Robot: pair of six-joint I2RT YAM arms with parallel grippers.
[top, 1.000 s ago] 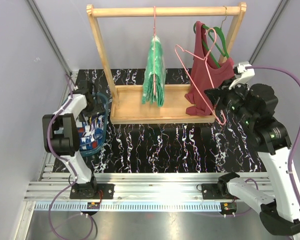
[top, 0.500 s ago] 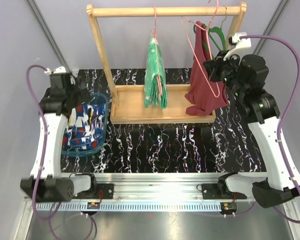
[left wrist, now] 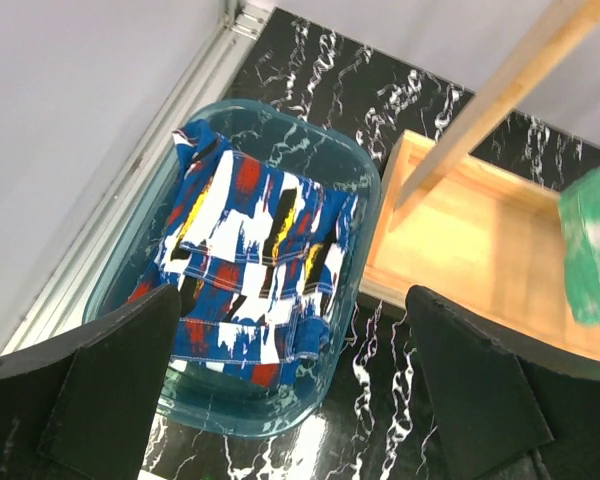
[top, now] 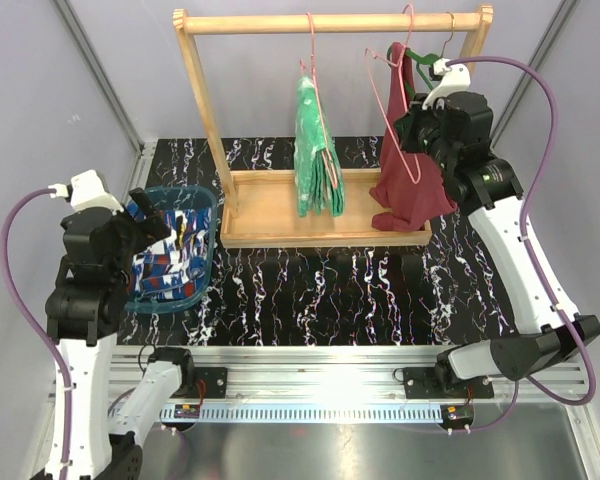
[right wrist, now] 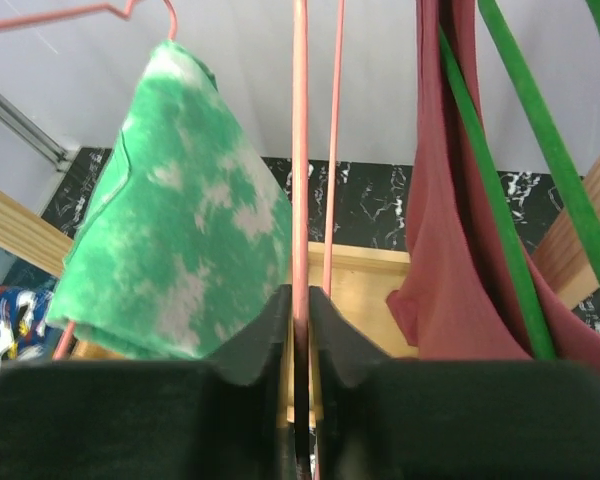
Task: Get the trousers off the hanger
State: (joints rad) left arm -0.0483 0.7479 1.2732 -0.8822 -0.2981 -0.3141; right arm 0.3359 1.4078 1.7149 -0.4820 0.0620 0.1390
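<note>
The green-and-white trousers hang folded over a pink hanger on the wooden rack's rail; they also show in the right wrist view. The blue patched trousers lie in a teal basket, also seen in the left wrist view. My left gripper is open and empty above the basket's near side. My right gripper is shut on the wire of an empty pink hanger, held up by the rail.
A maroon tank top hangs on a green hanger at the rail's right end, right beside my right gripper. The rack's wooden base tray sits on the black marbled table. Grey walls close in both sides.
My right gripper has moved the empty pink hanger from in front of the tank top level toward the rail. My left arm has pulled up and back from the basket, leaving the blue trousers there.
</note>
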